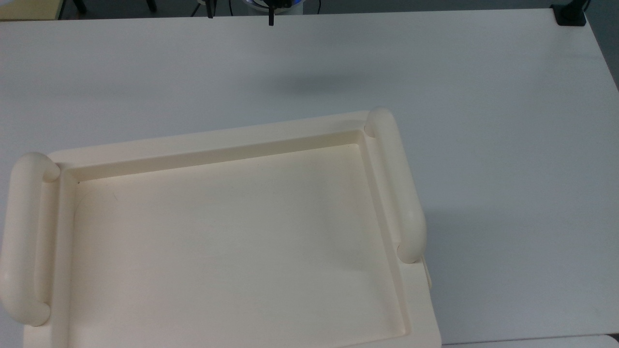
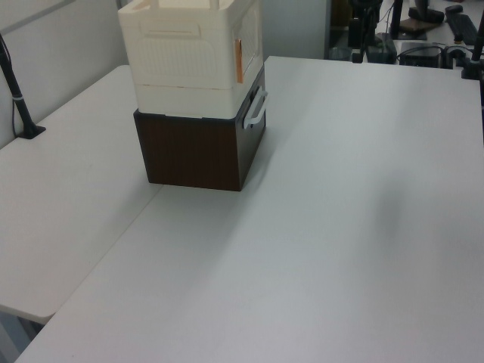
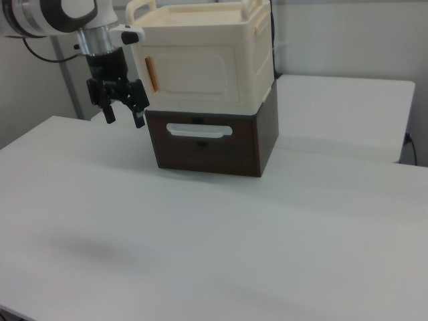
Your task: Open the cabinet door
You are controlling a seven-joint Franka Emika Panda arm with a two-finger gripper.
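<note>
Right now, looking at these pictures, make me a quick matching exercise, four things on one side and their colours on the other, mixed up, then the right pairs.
Things:
1. cabinet
2. box under the cabinet
3. tab on the cabinet door
4. gripper fingers

Colours:
A. black
B. orange
C. cream-white
D. dark brown

Pairs: 1-C, 2-D, 3-B, 4-A

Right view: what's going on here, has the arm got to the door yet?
Not yet. The gripper hangs open above the table, off the right view's left of the cabinet, holding nothing. The cabinet door looks shut, its orange handle untouched. The cabinet sits on a dark brown drawer box.
</note>
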